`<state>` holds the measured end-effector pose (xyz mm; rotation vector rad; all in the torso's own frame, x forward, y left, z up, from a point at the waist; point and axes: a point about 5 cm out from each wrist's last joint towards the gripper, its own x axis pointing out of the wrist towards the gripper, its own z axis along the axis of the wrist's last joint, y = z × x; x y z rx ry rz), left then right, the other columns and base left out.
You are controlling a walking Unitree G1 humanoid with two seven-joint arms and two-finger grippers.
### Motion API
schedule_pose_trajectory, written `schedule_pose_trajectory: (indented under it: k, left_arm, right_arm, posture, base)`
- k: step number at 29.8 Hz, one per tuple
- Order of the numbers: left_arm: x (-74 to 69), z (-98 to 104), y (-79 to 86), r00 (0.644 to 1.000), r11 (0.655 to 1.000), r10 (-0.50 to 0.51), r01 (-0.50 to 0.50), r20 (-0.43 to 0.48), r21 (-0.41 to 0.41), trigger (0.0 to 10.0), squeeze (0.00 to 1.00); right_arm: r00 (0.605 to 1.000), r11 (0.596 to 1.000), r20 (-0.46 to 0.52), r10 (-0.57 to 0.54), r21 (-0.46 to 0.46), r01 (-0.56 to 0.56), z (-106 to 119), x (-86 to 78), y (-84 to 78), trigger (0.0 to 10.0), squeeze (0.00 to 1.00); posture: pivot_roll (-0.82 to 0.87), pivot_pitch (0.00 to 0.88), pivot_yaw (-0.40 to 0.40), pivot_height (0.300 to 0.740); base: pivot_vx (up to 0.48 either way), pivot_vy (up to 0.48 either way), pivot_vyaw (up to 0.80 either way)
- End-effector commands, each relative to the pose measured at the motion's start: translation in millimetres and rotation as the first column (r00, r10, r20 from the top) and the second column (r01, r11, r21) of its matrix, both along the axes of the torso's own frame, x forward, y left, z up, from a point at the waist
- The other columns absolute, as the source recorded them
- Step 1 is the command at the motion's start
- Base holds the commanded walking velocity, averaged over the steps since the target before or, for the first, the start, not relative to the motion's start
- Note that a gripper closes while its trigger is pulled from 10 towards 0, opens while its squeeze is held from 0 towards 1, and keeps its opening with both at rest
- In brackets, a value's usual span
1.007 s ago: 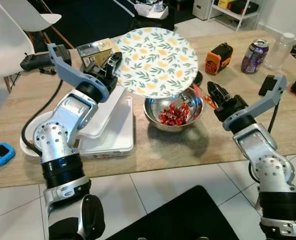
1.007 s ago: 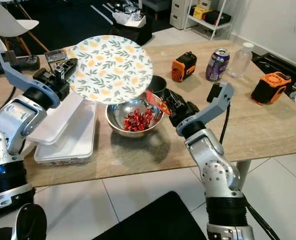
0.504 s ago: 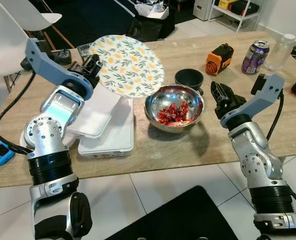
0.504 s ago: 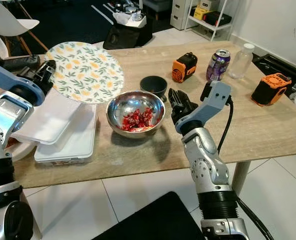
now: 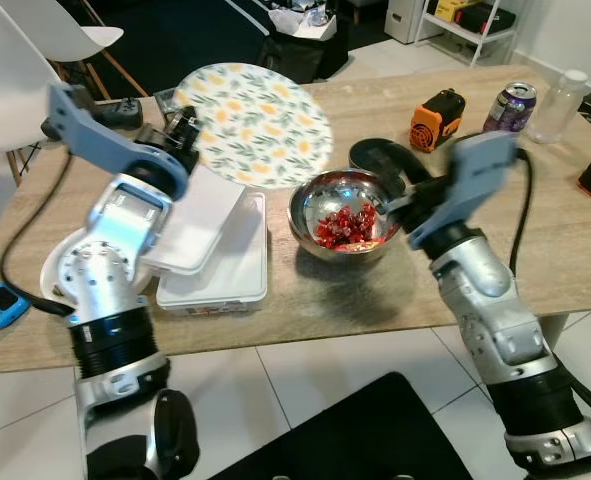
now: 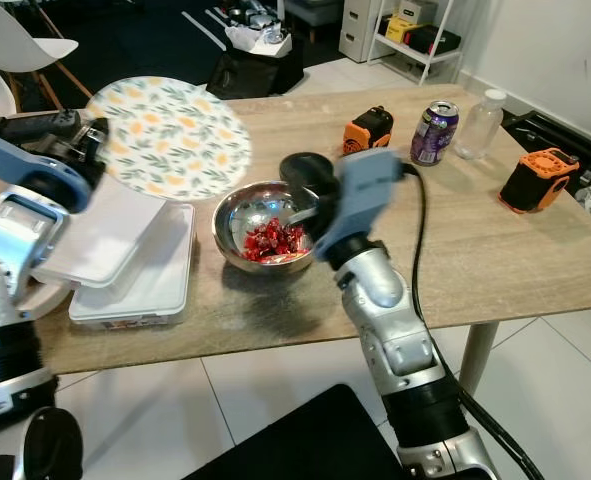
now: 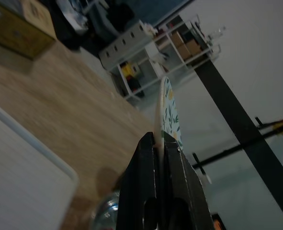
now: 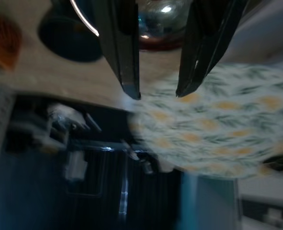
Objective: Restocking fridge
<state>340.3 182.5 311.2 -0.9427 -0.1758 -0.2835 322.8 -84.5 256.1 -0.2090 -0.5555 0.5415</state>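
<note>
A steel bowl of red wrapped pieces stands mid-table. My left gripper is shut on the rim of a round floral plate and holds it tilted above the table, back left of the bowl. In the left wrist view the black fingers pinch the plate's edge. My right gripper sits at the bowl's right rim with its fingers open and nothing between them. The right wrist view is blurred and looks past the bowl to the plate.
A white lidded container lies left of the bowl. Behind the bowl is a dark cup. An orange device, a purple can and a clear bottle stand at the back right. A blue timer lies near the table's front left.
The plate has swung left and back off the bowl, uncovering it. My right arm has swung left, bringing its gripper to the bowl's rim.
</note>
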Motion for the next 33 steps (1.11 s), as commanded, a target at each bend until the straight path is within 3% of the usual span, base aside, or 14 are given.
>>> schedule_pose_trajectory:
  k: [1, 2, 5, 10, 11, 12, 14, 19, 28, 31, 32, 33]
  left_arm:
    - [-3.2, 9, -2.8, 0.999, 1.000, -0.014, 0.015, 0.039, -0.024, 10.0, 0.00]
    - [-3.2, 9, -2.8, 0.999, 1.000, -0.014, 0.015, 0.039, -0.024, 10.0, 0.00]
    - [-1.9, 20, -0.8, 0.998, 0.998, -0.022, 0.025, 0.055, -0.054, 10.0, 0.00]
    - [-2.8, 24, 4.8, 0.999, 0.999, -0.010, 0.012, 0.049, -0.046, 10.0, 0.00]
    - [-3.2, 22, 5.2, 0.999, 0.999, -0.010, 0.012, 0.037, -0.053, 10.0, 0.00]
    - [-3.2, 22, 5.2, 0.999, 0.999, -0.010, 0.012, 0.037, -0.053, 10.0, 0.00]
    - [-3.1, 18, 0.8, 0.999, 0.998, -0.024, 0.026, 0.022, -0.057, 10.0, 0.00]
    - [-0.7, 8, -21.4, 0.995, 0.992, -0.096, 0.094, -0.019, -0.084, 10.0, 0.00]
    - [-2.7, 3, -35.8, 0.988, 0.985, -0.152, 0.148, -0.036, -0.090, 10.0, 0.00]
    - [-3.0, 2, -34.8, 0.988, 0.986, -0.149, 0.146, -0.039, -0.082, 10.0, 0.00]
    - [-2.5, 2, -31.7, 0.990, 0.988, -0.135, 0.132, -0.040, -0.075, 10.0, 0.00]
    - [-2.1, 2, -27.2, 0.993, 0.993, -0.110, 0.108, -0.039, -0.049, 10.0, 0.00]
  right_arm:
    - [0.996, 0.992, 0.093, 0.014, -0.127, -0.002, -2, -7.6, 5.8, 10.0, 0.00]
    - [0.996, 0.992, 0.093, 0.014, -0.127, -0.002, -2, -7.6, 5.8, 10.0, 0.00]
    - [0.967, 0.950, 0.256, 0.011, -0.304, 0.070, 0, -12.3, 4.3, 10.0, 0.00]
    - [0.941, 0.904, 0.339, 0.005, -0.404, 0.141, -5, -12.1, -2.4, 10.0, 0.00]
    - [0.906, 0.864, 0.423, -0.008, -0.453, 0.219, -4, -12.2, -5.0, 10.0, 0.00]
    - [0.906, 0.864, 0.423, -0.008, -0.453, 0.219, -4, -12.2, -5.0, 10.0, 0.00]
    - [0.869, 0.844, 0.494, -0.025, -0.455, 0.283, -1, -12.2, -5.3, 10.0, 0.00]
    - [0.810, 0.799, 0.585, -0.035, -0.470, 0.374, 1, -7.7, 3.8, 10.0, 0.00]
    - [0.811, 0.789, 0.581, -0.068, -0.466, 0.400, -6, -3.7, 6.1, 10.0, 0.00]
    - [0.839, 0.804, 0.535, -0.101, -0.453, 0.386, -13, -0.4, 2.8, 10.0, 0.00]
    - [0.868, 0.833, 0.478, -0.132, -0.422, 0.359, -16, 1.8, -1.5, 10.0, 0.00]
    - [0.912, 0.889, 0.362, -0.194, -0.329, 0.319, -15, 5.8, -9.4, 10.0, 0.00]
  posture:
    - [0.02, 0.166, 0.014, 0.737]
    - [0.02, 0.166, 0.014, 0.737]
    - [0.01, 0.165, 0.019, 0.737]
    - [0.02, 0.164, 0.027, 0.737]
    - [0.02, 0.162, 0.031, 0.737]
    - [0.02, 0.162, 0.031, 0.737]
    - [0.02, 0.160, 0.034, 0.737]
    - [0.01, 0.153, 0.039, 0.737]
    - [0.02, 0.150, 0.042, 0.737]
    - [0.02, 0.148, 0.042, 0.737]
    - [0.03, 0.147, 0.041, 0.737]
    - [0.03, 0.147, 0.040, 0.737]
  base:
    - [0.000, 0.000, 0.00]
    - [0.000, 0.000, 0.00]
    - [0.000, 0.000, 0.00]
    - [0.000, 0.000, 0.00]
    - [0.000, 0.000, 0.00]
    - [0.000, 0.000, 0.00]
    - [0.000, 0.000, 0.00]
    - [0.000, 0.000, 0.00]
    - [0.000, 0.000, 0.00]
    - [0.000, 0.000, 0.00]
    - [0.000, 0.000, 0.00]
    - [0.000, 0.000, 0.00]
